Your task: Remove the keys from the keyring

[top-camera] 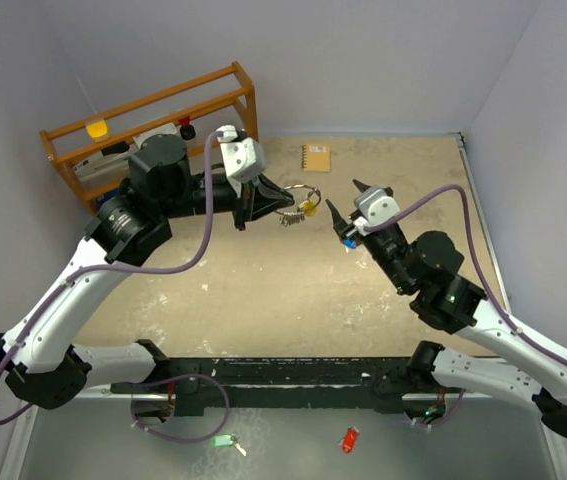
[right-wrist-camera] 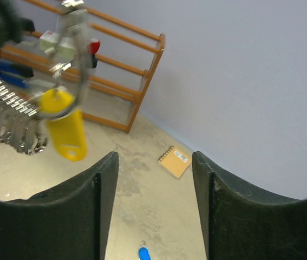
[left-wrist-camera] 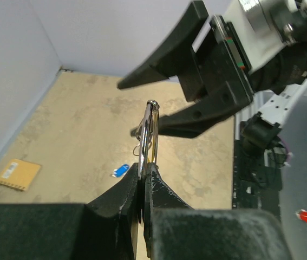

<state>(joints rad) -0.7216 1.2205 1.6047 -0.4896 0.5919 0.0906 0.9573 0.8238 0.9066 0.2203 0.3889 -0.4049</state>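
Above the tan table (top-camera: 263,290), the left gripper (left-wrist-camera: 145,179) pinches the keyring (left-wrist-camera: 151,127) edge-up, keys (right-wrist-camera: 12,127) and yellow tag (right-wrist-camera: 66,130) dangling, apparently to present them to the right gripper (top-camera: 344,195), spread just beside; a blue key (left-wrist-camera: 121,170) lies below.

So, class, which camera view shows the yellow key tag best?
The right wrist view: the yellow tag hangs large and unobstructed from the keyring, though slightly blurred. The top external view shows it only as a tiny yellow spot beside the left tool. The left wrist view misses it, showing just the ring edge-on.
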